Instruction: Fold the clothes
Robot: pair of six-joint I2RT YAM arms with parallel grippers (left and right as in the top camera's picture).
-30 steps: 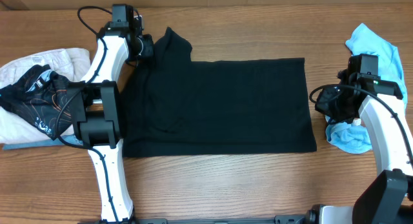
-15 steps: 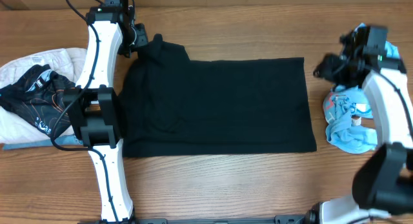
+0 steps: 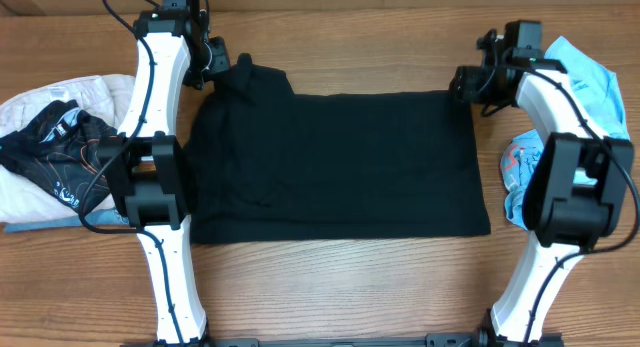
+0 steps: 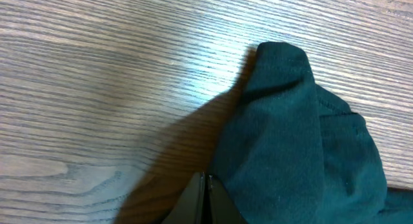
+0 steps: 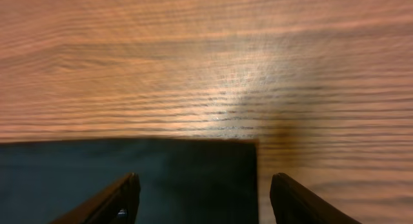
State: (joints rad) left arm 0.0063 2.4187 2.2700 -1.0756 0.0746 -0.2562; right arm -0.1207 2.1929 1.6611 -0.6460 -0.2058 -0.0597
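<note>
Left fingers (image 4: pixel 196 197), together, pinch the large plain black fabric garment (image 3: pixel 340 162) at its 10 o'clock sleeve; right fingers (image 5: pixel 122 197), apart, bracket its 2 o'clock corner.

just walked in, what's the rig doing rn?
Two arms are working a large plain black garment spread flat on the wooden table. The left gripper is shut, its fingers apparently pinching the garment's far left corner, which bunches up there. The right gripper is open, fingers straddling the far right corner, not yet gripping. No fold made yet. A light blue cloth lies off to the right.
</note>
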